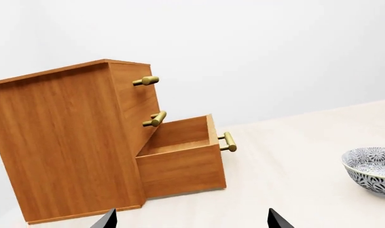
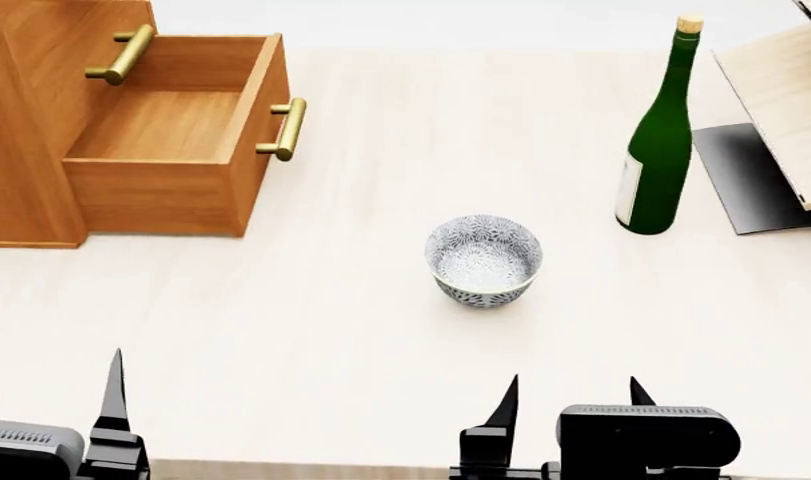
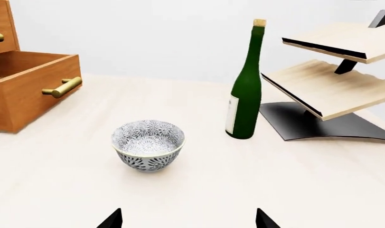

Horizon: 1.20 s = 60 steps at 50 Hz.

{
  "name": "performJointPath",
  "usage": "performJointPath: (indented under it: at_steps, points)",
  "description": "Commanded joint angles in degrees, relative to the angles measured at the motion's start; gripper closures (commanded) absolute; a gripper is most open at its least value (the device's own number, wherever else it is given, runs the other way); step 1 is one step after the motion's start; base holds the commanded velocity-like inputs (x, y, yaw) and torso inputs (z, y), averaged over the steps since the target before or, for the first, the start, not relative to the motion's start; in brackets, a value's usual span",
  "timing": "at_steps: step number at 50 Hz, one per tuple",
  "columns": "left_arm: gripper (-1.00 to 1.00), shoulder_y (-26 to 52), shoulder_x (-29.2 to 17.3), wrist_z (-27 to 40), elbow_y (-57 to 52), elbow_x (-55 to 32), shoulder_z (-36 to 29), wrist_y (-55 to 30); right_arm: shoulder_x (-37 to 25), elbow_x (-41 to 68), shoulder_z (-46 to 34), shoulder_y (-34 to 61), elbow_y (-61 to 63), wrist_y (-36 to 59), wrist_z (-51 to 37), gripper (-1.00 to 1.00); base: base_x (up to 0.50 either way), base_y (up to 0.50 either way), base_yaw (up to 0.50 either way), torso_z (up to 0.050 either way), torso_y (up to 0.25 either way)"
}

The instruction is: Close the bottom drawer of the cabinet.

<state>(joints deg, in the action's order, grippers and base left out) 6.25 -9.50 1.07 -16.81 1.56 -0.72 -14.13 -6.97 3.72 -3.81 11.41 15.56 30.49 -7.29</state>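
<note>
Orange-brown cabinet (image 2: 25,130), brass handles, blue-white patterned bowl (image 2: 483,260), green bottle (image 2: 659,140).

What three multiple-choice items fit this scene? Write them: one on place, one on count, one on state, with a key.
1. The bowl stands: A in the drawer; B on the table between cabinet and bottle; C on the rack.
2. Brass handles on the cabinet, left wrist view: A one; B three; C five.
3. The bottom drawer is: A pulled out; B shut; C removed.

Key: B, bare table surrounds it; B, one per drawer; A, its empty inside shows.
</note>
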Motion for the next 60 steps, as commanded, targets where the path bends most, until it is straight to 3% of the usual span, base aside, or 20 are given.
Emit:
performJointPath:
  at_steps: [1,60]
  points:
    - [-1.0,-0.01,-0.54,0.55,-0.4,-0.5,0.05,-0.32,-0.55,0.45,-1.1,0.28,0.01,0.3,-0.31,-1.0,0.0,0.5,0.0,0.0,0.0]
    - [-1.0,1.1,-2.34,2.61,2.07,-0.33,-3.34,0.31,-2.01,3.41,-1.13,0.58,-2.86,-1.36,-3.21,-1.0,0.0,0.47,0.0,0.0,0.0]
